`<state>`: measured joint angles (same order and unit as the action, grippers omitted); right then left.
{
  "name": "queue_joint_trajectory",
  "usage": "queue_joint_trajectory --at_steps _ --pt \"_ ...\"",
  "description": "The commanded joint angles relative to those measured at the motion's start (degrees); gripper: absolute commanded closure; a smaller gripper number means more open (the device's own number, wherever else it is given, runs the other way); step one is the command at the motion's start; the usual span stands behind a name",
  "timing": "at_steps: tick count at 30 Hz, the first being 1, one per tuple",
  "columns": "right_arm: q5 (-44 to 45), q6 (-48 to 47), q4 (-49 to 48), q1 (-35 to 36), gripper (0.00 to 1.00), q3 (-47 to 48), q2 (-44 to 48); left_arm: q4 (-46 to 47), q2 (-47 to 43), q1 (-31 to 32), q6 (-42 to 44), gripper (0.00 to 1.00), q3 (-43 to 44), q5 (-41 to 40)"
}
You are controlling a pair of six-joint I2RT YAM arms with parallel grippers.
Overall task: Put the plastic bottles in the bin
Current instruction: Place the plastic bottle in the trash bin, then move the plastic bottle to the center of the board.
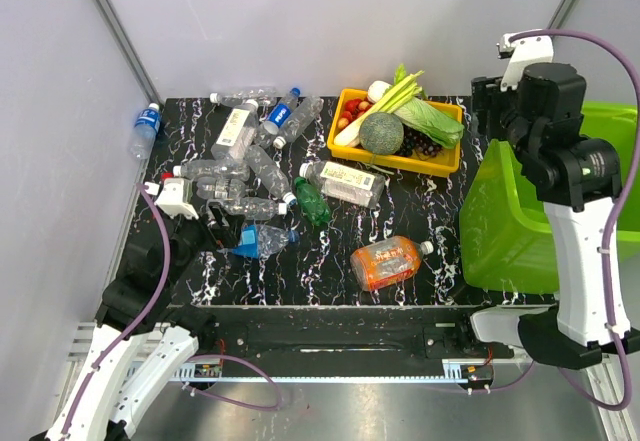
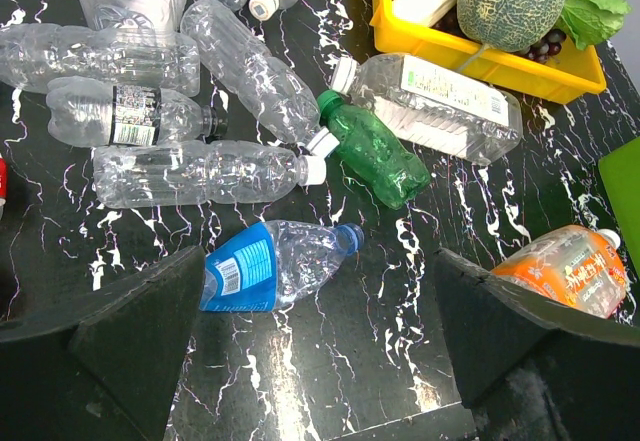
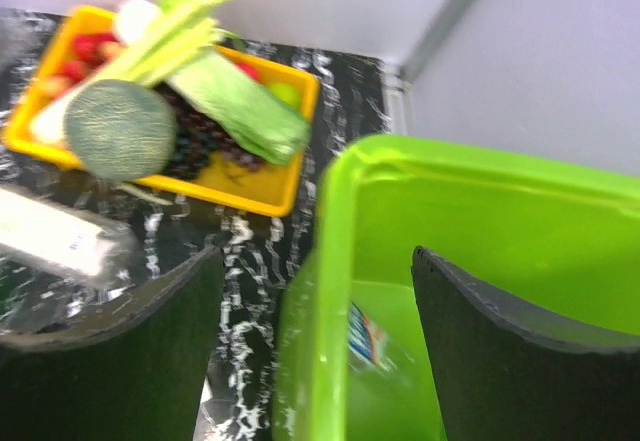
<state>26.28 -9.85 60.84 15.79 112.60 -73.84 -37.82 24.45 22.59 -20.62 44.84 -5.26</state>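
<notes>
The left tool hangs well above the left part of the black marbled surface, its fingers spread wide with nothing between them. In the left wrist view a crushed blue-labelled bottle lies on its side just beyond the gap, apart from the rest. Right behind it runs a long clear bottle whose white cap sits just beside the green bottle. The green bottle lies slanted, its far side against a square clear bottle with a white label. Further up and left, a heap of clear bottles lies packed together, several touching or overlapping. One blue-capped bottle lies off the surface's upper left corner, against the wall. The orange bottle lies alone in the lower middle of the top view, near the bin. The yellow tray stands at the upper middle, just beside the bin's left wall. It holds a melon, a leafy cabbage, celery stalks and dark grapes. The right tool is raised above the bin's left rim at the right of the frame, fingers wide apart and empty. Its wrist view shows one labelled bottle, blurred, lying inside the bin.
</notes>
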Motion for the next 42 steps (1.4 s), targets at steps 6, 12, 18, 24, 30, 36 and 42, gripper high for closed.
queue_joint_trajectory --at_steps 6,12,18,24,30,36,42 --pt "-48.9 0.5 -13.5 0.5 0.06 -13.3 10.0 1.2 -0.3 -0.2 -0.5 0.01 0.2 -1.6" --pt "-64.7 -1.8 -19.4 1.3 0.01 -23.6 14.3 1.6 0.2 -0.2 -0.3 0.01 0.2 -0.7" --pt "-69.0 -8.3 -24.2 5.3 0.01 -35.1 16.9 1.7 0.0 -0.2 -0.3 0.01 0.2 -0.8" --pt "-66.0 -19.7 -20.7 15.6 0.01 -41.9 14.6 1.8 -0.5 -0.3 -0.2 0.01 0.2 -0.5" --pt "-57.7 -28.0 -17.9 25.0 0.01 -46.6 10.8 1.8 -1.9 -0.2 -0.2 0.01 0.0 -0.9" --pt "-51.4 -32.6 -13.7 31.1 0.01 -48.1 3.5 1.8 -2.0 -0.2 0.1 0.01 0.1 0.2" --pt "-45.2 -36.5 -13.8 31.8 0.01 -50.7 -0.4 1.8 -3.1 -0.2 0.2 0.01 0.1 0.1"
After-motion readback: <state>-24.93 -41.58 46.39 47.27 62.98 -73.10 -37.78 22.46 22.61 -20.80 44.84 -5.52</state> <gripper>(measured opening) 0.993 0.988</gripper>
